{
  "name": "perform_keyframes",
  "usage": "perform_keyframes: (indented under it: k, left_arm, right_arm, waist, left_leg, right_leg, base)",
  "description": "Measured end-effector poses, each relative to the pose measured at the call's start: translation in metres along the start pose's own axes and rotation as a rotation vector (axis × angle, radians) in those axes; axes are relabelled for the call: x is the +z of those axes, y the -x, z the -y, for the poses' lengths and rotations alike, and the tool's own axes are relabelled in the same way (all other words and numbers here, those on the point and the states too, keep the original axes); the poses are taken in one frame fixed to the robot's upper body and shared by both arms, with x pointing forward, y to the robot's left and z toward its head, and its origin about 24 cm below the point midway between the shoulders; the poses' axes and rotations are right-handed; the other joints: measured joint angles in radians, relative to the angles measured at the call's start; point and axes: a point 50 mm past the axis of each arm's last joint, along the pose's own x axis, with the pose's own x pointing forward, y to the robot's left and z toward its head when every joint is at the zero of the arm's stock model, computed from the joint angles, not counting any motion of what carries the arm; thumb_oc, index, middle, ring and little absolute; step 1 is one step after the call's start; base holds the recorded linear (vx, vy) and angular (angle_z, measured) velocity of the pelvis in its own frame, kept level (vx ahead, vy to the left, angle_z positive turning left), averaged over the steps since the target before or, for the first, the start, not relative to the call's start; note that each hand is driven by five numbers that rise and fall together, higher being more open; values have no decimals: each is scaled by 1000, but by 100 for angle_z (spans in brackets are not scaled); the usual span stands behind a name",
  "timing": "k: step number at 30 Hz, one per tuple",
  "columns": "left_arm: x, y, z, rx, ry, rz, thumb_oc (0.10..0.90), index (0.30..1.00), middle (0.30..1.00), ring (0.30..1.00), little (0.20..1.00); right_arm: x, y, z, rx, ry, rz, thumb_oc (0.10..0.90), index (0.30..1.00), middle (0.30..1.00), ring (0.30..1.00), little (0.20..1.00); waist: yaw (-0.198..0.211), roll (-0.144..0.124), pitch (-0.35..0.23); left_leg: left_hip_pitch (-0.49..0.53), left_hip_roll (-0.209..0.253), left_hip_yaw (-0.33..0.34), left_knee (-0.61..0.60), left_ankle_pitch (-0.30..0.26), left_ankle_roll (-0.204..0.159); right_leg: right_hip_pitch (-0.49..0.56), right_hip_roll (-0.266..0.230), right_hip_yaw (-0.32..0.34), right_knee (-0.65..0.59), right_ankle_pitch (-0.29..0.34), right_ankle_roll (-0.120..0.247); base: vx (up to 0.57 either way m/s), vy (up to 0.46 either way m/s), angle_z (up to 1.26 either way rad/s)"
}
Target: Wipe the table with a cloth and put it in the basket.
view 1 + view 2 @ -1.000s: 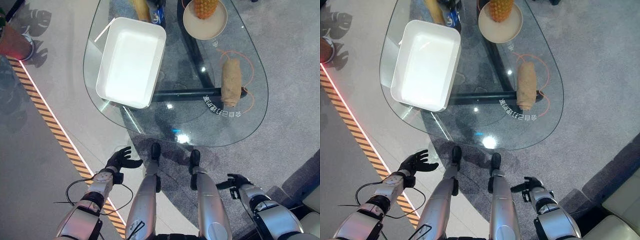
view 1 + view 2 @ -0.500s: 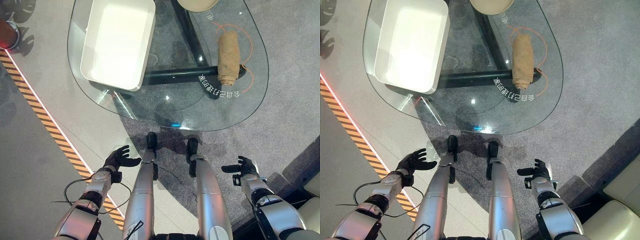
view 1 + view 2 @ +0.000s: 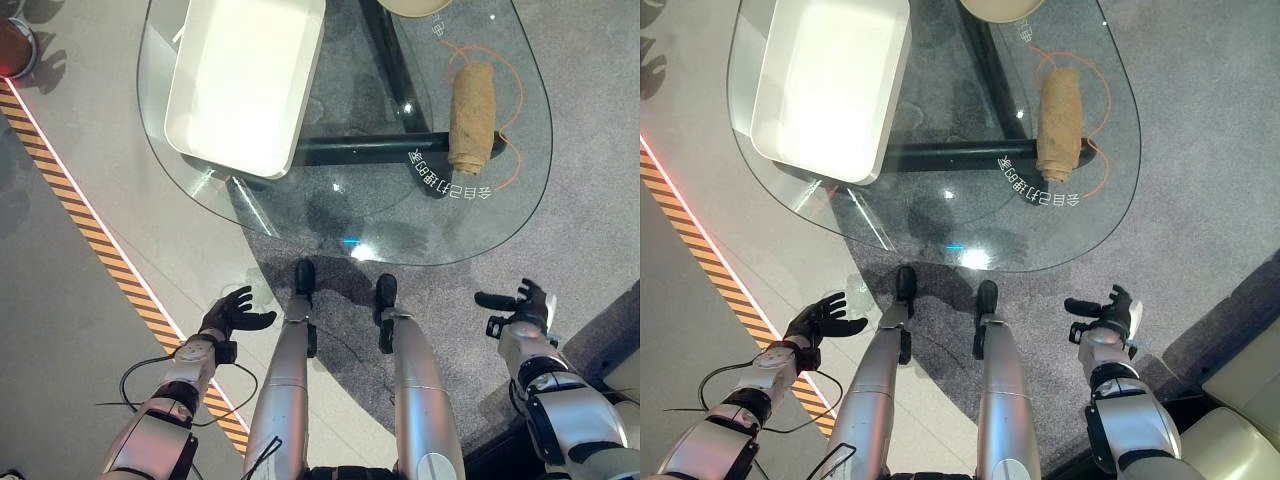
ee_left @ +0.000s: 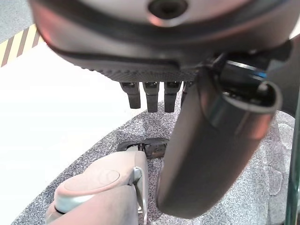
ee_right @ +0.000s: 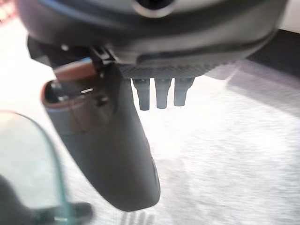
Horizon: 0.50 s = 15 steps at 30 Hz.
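Cloth (image 3: 472,118) lies rolled up on the glass bench (image 3: 400,215), on the robot's right side, inside a thin orange ring drawn on the glass. It is a tan roll, lying flat, and nothing is touching it. Some white print on the glass is just beside its near end.

On the left side of the bench sits a big white basket (image 3: 243,85). It looks like a deep white tub with round corners, and it has nothing in it. The cloth and the basket are well apart. At the far edge of the bench you can see part of a pale round plate (image 3: 1000,8).

The left robot hand (image 3: 230,314) hangs low over the pale floor, near a yellow and black striped line (image 3: 110,270). Its fingers are spread out and it holds nothing. The right robot hand (image 3: 1110,312) is low over the grey carpet (image 3: 590,150), near the bench's edge. Its fingers are straight too, with the thumb sticking out, and it holds nothing. Both robot hands are well away from the cloth.
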Motion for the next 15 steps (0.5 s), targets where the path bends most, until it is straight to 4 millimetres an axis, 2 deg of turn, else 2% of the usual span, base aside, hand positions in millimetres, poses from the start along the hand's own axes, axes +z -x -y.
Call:
perform_keyframes:
  k: [5,8,9,10,13,15]
  left_arm:
    - [0,0,1,-3,-5,2,800,900,900,900,900]
    - [1,0,2,-6,-6,5,800,900,900,900,900]
    - [0,0,3,-8,2,4,800,900,900,900,900]
    - [0,0,3,-8,2,4,800,900,900,900,900]
    - [-2,0,5,-7,9,9,800,900,900,900,900]
    - [0,0,5,2,20,16,800,900,900,900,900]
  right_arm:
    - [31,1,-5,-34,-129,106,800,900,900,900,900]
    - [41,2,-6,-43,-174,138,800,900,900,900,900]
    - [55,5,-8,-56,-226,189,800,900,900,900,900]
    - [55,5,-8,-56,-226,189,800,900,900,900,900]
    - [92,16,-14,-94,-341,306,800,900,900,900,900]
    - [108,19,-14,-127,-390,355,800,900,900,900,900]
  waist:
    - [-1,0,0]
    - [-1,0,0]
    - [-2,0,0]
    - [-2,0,0]
    - [-5,0,0]
    - [-3,0,0]
  left_leg:
    - [1,0,-2,1,-1,1]
    - [1,0,-2,1,-3,2]
    - [1,0,-1,0,-5,-1]
    - [1,0,-1,0,-5,-1]
    - [-10,0,2,-2,-6,-2]
    - [-20,0,1,-1,-6,-2]
  right_leg:
    - [1,1,0,0,-1,-1]
    - [1,1,0,0,-3,-6]
    - [1,1,0,-1,-6,-2]
    - [1,1,0,-1,-6,-2]
    - [-14,1,4,-2,-6,-2]
    - [-24,2,3,-2,-5,-3]
  base:
    - [0,0,0]
    - [0,0,0]
    - [0,0,0]
    - [0,0,0]
    - [-9,35,-4]
    - [-5,15,-2]
